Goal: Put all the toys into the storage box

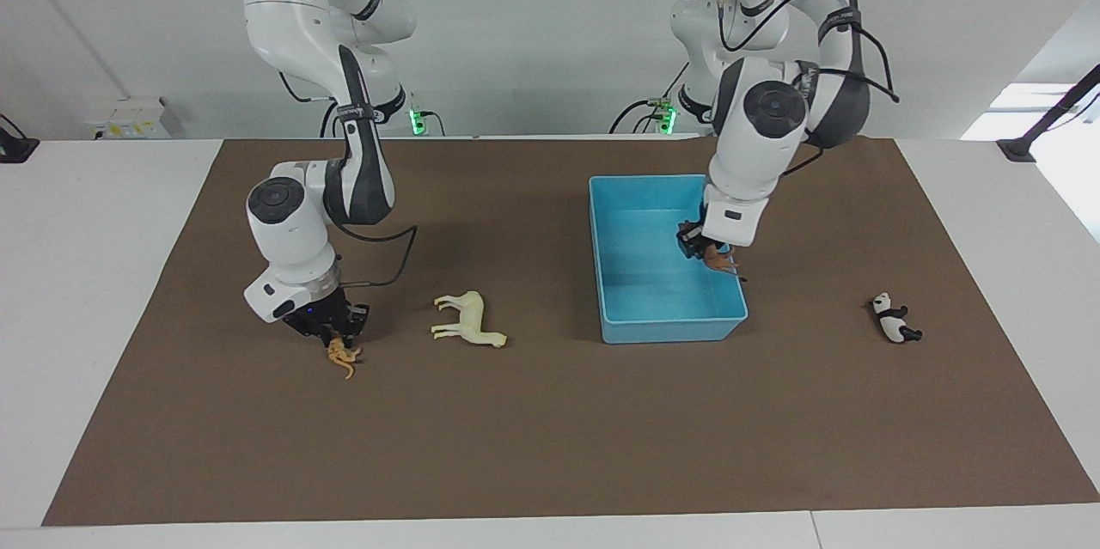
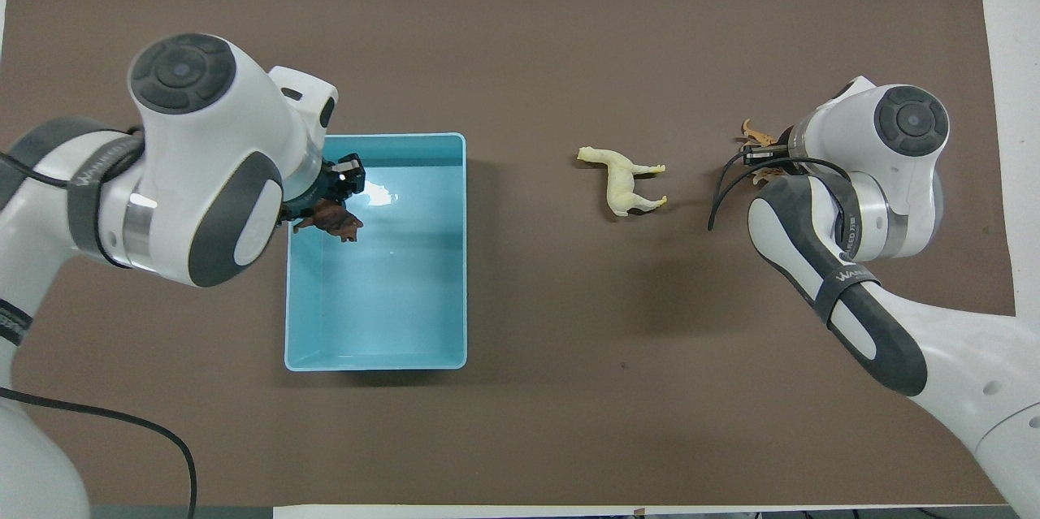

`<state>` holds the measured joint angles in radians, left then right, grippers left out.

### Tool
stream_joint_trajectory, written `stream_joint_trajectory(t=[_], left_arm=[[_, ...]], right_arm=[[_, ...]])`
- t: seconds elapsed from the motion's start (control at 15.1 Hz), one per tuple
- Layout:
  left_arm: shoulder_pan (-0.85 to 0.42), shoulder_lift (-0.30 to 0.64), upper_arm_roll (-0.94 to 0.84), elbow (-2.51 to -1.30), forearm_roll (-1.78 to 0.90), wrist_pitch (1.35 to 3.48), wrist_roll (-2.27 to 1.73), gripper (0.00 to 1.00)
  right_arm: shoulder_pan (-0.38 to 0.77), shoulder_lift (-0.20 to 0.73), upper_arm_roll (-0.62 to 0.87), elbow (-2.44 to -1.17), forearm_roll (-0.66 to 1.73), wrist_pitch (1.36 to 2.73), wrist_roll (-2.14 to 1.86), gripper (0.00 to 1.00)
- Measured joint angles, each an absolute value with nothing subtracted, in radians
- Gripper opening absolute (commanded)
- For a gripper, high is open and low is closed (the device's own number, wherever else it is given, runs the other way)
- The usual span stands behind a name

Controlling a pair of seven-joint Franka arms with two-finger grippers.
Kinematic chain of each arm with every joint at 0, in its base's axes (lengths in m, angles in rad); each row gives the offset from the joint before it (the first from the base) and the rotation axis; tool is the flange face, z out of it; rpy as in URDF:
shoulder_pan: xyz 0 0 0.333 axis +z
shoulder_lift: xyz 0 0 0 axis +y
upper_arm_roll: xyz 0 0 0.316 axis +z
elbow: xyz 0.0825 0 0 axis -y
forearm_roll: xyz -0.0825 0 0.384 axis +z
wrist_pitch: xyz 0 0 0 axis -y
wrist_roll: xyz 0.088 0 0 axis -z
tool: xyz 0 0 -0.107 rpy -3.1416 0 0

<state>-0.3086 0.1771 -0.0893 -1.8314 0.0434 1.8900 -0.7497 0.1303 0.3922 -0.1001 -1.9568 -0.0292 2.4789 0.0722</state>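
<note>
Left end effector (image 1: 708,254) is over the box (image 1: 640,313), just inside the wall on the left arm's end, fingers clamped on the lion (image 1: 718,261). Lion is in the air above the box floor, not resting on it. In the overhead view it hangs over the box's interior.

Right end effector (image 1: 335,327) is down low at the tiger (image 1: 343,356), toward the right arm's end of the counter (image 1: 550,446). Tiger is on the mat at the fingertips; can't tell whether the fingers are closed on it or just around it.

Horse (image 1: 467,321) lies on its side on the mat, between the tiger and the box, untouched. Panda (image 1: 894,319) lies on the mat toward the left arm's end, well apart from the box.

Box holds no toys resting in it.
</note>
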Motion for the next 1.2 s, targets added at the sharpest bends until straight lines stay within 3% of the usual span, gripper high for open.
stream_joint_trajectory(t=[0.4,0.73,1.0,1.2], left_arm=[[-0.301,0.120,-0.064,-1.885,0.048,1.913,-0.745,1.00],[-0.042,0.110,-0.051,-1.893,0.054,2.036,-0.302,1.00],[0.142,0.154,-0.047,-1.909,0.075,2.243,0.024,1.00],[0.229,0.223,-0.048,-1.910,0.118,2.369,0.140,1.00]], right_arm=[[0.130,0.379,-0.099,-1.892,-0.029,2.409,0.072,0.00],[0.174,0.288,-0.069,-1.714,-0.022,2.117,0.078,0.00],[0.324,0.263,-0.014,-1.539,0.074,1.995,0.318,0.00],[0.487,0.283,-0.006,-1.507,0.171,2.106,0.520,0.00]])
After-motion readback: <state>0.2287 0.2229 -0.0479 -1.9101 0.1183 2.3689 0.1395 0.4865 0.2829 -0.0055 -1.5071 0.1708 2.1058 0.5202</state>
